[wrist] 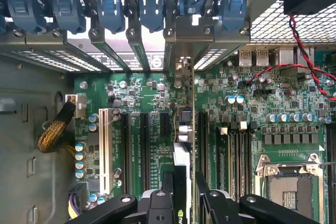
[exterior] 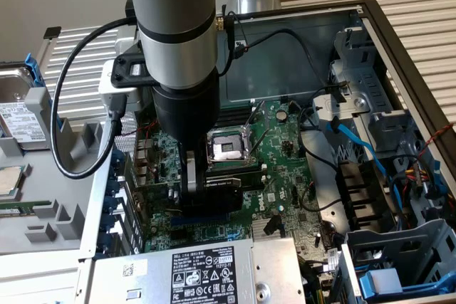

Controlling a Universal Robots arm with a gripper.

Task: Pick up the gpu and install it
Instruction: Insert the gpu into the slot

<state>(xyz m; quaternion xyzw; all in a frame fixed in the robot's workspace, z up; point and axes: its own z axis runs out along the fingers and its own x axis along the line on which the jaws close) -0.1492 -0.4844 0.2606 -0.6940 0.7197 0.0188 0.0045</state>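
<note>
Gripper (wrist: 182, 195) clamping the gpu (wrist: 184, 145) edge-on, card standing upright over the motherboard (exterior: 285, 169), low inside the case beside the CPU socket (exterior: 226, 149). Judging seating in progress: keeping card edge parallel to the slot (wrist: 144, 150), bracket lining up with the rear opening (wrist: 181, 51), pressing straight down, no tilt.

The open computer case (exterior: 399, 48) carries the work. On its floor lies the big green motherboard (exterior: 285, 169), with the empty processor socket (exterior: 226, 149) near its middle. A silver power supply (exterior: 206, 272) with a black label sits at the case's near edge. To the exterior view's left, a hard drive rests in a grey parts tray (exterior: 75, 69).
</note>
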